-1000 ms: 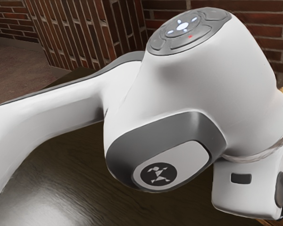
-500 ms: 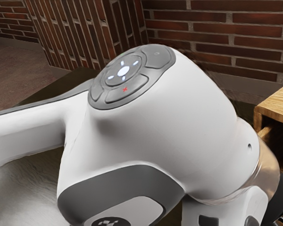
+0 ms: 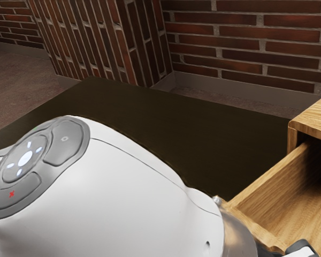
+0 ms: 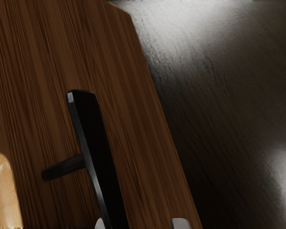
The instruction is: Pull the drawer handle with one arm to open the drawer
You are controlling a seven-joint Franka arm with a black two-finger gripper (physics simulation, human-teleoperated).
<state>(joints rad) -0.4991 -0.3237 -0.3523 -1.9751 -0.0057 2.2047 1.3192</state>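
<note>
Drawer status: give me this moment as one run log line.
drawer: partly out of cabinet | handle: black bar on drawer front | arm: at drawer handle

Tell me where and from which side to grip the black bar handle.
Likely best: grip the black bar handle mid-length, beside its post, coming square onto the wooden drawer front. The bar stands off the wood, so its narrow long sides are free to clamp across.

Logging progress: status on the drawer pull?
Gripper at the handle, grip unreadable. Drawer partly out of its cabinet. Nothing seen blocking.
</note>
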